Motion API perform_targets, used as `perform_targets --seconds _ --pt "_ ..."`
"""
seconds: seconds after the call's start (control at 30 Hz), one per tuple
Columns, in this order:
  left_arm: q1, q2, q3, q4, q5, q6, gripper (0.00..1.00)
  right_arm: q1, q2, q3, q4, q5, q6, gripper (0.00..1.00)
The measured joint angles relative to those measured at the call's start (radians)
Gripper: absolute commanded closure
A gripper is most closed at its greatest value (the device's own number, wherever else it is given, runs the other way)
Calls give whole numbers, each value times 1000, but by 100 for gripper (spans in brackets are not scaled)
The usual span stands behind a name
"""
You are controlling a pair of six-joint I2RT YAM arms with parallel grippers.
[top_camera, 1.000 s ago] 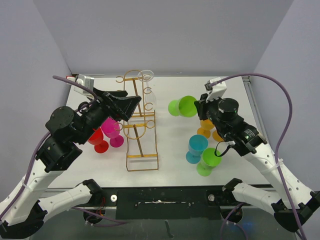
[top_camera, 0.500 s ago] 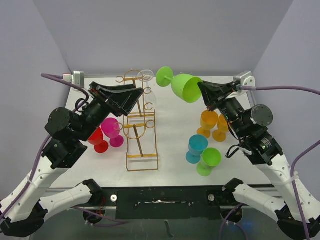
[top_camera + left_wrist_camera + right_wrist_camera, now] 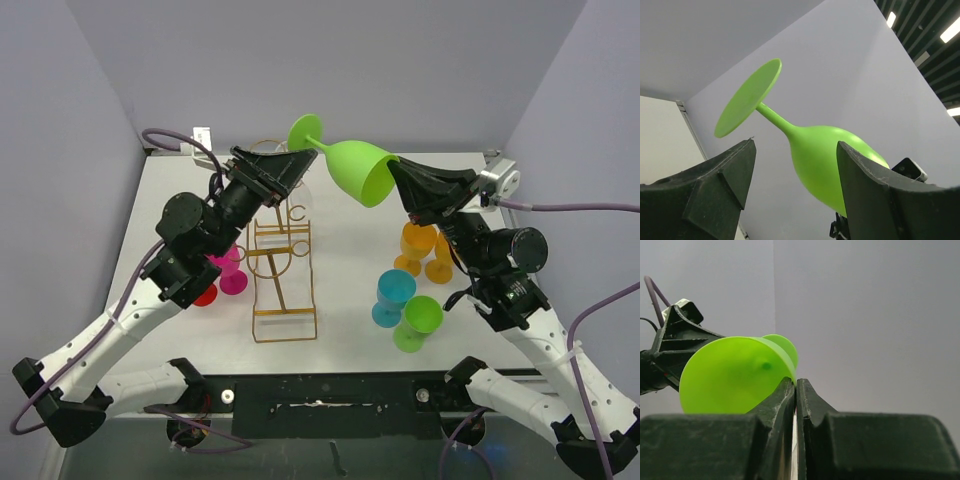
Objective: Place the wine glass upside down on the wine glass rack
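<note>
Since the right claw [image 3: 398, 182] pinches the green glass [image 3: 356, 170] only by its rim, it may slip before the open, empty left claw [image 3: 292, 163] grips the stem.

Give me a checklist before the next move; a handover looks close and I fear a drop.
1. Right jaws shut on the glass rim: ok.
2. Left jaws open: ok.
3. Stem between the left jaws: cannot tell; in the left wrist view it shows above their tips.
4. Glass upside down: not ok; it is tilted sideways, foot toward the left jaws.
5. Rack upright on the table: ok.
</note>
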State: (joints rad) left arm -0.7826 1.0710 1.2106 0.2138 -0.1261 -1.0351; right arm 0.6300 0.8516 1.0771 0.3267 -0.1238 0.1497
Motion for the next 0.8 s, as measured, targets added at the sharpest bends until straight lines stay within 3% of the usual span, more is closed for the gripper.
perform_targets --seconds 0.2,0.6,0.8 --pt "0 23 -16 76 -50 -102 39 0 2 -47 98 -29 43 100" --pt "-2 101 -28 150 -136 -270 66 0 10 -112 208 -79 101 100" --pt "-2 111 -28 184 -176 -285 71 -1 12 -130 221 -90 117 100"
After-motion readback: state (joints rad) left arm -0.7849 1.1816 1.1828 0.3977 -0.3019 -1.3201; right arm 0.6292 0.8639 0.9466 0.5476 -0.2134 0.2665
